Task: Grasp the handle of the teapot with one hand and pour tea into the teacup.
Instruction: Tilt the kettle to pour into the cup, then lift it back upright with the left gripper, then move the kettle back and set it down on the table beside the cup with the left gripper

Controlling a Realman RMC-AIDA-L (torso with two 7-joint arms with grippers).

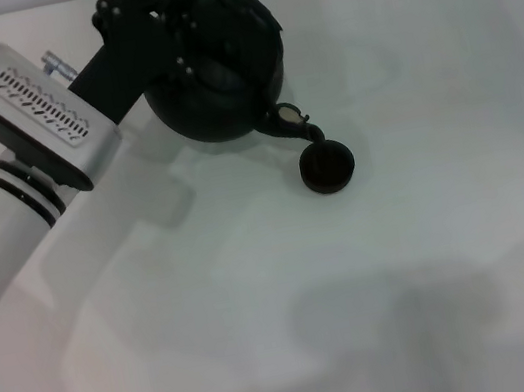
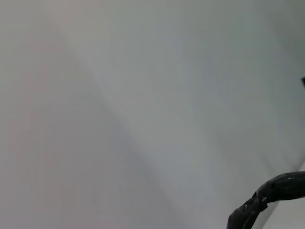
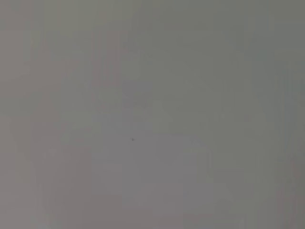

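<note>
Left gripper [image 1: 172, 19] fingers clamped on handle [image 1: 209, 7] — teapot [image 1: 215, 72] tipped, spout just over teacup [image 1: 326, 166] on white surface [image 1: 435, 257]. Right gripper not visible.

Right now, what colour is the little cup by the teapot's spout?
The teacup is black all over, like the teapot. The head view shows it best.

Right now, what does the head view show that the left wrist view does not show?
Only the head view shows the left gripper at the handle of the tilted teapot, whose spout is just above the teacup. Only the left wrist view shows a close dark curved piece at its edge; what it is, I cannot tell. Both show the white table. The right gripper appears in neither.
</note>
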